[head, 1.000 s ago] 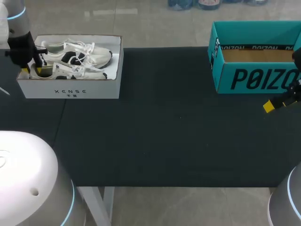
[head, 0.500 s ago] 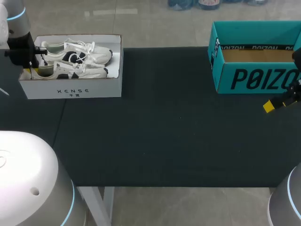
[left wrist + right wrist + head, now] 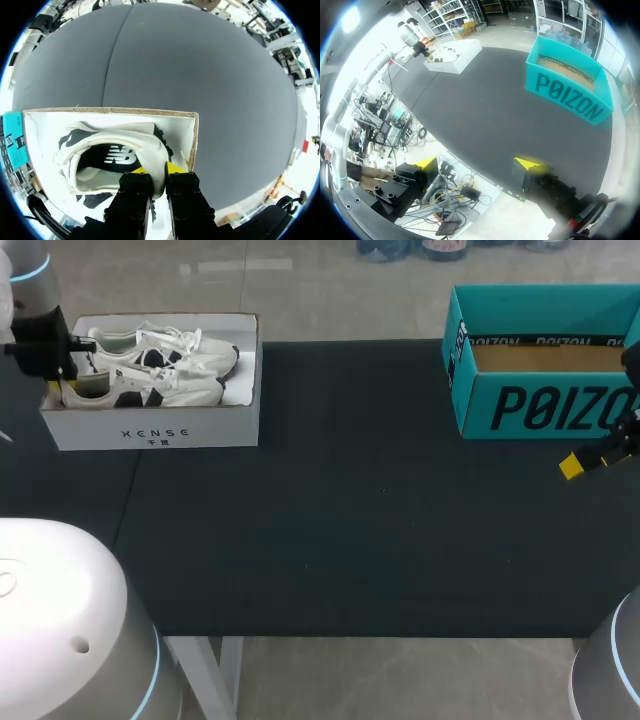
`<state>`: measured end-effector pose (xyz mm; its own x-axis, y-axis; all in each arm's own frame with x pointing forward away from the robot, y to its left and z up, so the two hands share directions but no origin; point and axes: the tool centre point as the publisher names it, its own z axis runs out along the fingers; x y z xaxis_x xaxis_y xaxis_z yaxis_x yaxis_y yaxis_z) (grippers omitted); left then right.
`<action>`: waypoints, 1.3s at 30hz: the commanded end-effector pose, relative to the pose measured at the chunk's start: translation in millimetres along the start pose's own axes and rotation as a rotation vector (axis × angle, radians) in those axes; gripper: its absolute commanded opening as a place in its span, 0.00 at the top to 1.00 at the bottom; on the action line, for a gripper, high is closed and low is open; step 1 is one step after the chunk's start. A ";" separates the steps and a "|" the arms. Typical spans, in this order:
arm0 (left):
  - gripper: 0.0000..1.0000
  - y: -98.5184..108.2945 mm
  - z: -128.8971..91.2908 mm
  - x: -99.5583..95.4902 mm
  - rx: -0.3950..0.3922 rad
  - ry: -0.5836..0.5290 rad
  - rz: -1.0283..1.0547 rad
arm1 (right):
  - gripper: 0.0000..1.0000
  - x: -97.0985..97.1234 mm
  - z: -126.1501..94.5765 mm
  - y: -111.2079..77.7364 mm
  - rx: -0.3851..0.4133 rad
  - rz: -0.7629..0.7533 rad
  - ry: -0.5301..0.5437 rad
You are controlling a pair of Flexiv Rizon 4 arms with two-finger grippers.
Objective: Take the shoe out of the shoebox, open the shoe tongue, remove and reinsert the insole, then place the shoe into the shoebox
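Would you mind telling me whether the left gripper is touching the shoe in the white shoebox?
Touching. In the left wrist view the fingers of the left gripper pinch the heel collar of the shoe from both sides.

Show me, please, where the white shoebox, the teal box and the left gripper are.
white shoebox [image 3: 150,430], head view, on its front wall.
teal box [image 3: 545,405], head view, on its front wall.
left gripper [image 3: 158,170], left wrist view, midway between its yellow tips, shut on the heel of the shoe [image 3: 145,140].
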<state>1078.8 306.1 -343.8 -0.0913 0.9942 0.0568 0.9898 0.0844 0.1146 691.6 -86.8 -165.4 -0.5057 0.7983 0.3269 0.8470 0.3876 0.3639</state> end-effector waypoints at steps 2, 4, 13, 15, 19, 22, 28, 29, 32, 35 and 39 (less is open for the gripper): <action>1.00 -3.7 -18.9 2.0 -0.027 0.005 0.007 | 0.00 -0.5 1.3 0.7 0.002 0.001 -0.001; 1.00 -1.8 -25.6 2.5 -0.034 0.006 0.008 | 0.00 -0.5 1.3 0.7 0.002 0.001 -0.001; 1.00 6.3 -62.9 3.1 -0.081 0.017 0.015 | 0.00 -0.5 1.3 0.7 0.002 0.001 -0.001; 1.00 9.2 -73.1 3.6 -0.092 0.023 0.013 | 0.00 -0.5 1.3 0.7 0.002 0.001 -0.001; 1.00 15.2 -97.8 3.0 -0.105 0.024 -0.001 | 0.00 -0.5 1.3 0.7 0.002 0.001 -0.001; 1.00 19.5 -118.2 1.3 -0.118 0.018 -0.013 | 0.00 -0.5 1.3 0.7 0.002 0.001 -0.001; 1.00 25.8 -165.5 -5.3 -0.172 0.014 -0.024 | 0.00 -0.5 1.3 0.7 0.002 0.001 -0.001; 1.00 26.2 -178.3 -7.1 -0.184 0.014 -0.022 | 0.00 -0.5 1.3 0.7 0.002 0.001 -0.001; 1.00 26.7 -208.0 -11.1 -0.214 0.016 -0.035 | 0.00 -0.5 1.3 0.7 0.002 0.001 -0.001; 1.00 20.6 -238.2 -14.1 -0.234 0.016 -0.040 | 0.00 -0.5 1.3 0.7 0.002 0.001 -0.001; 1.00 8.7 -271.3 -20.0 -0.258 0.023 -0.045 | 0.00 -0.5 1.3 0.7 0.002 0.001 -0.001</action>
<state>1091.0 278.6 -121.9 -0.1360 0.9889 0.0593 0.9310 0.1071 0.3489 691.6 -86.7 -165.4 -0.5058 0.7983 0.3269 0.8470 0.3876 0.3639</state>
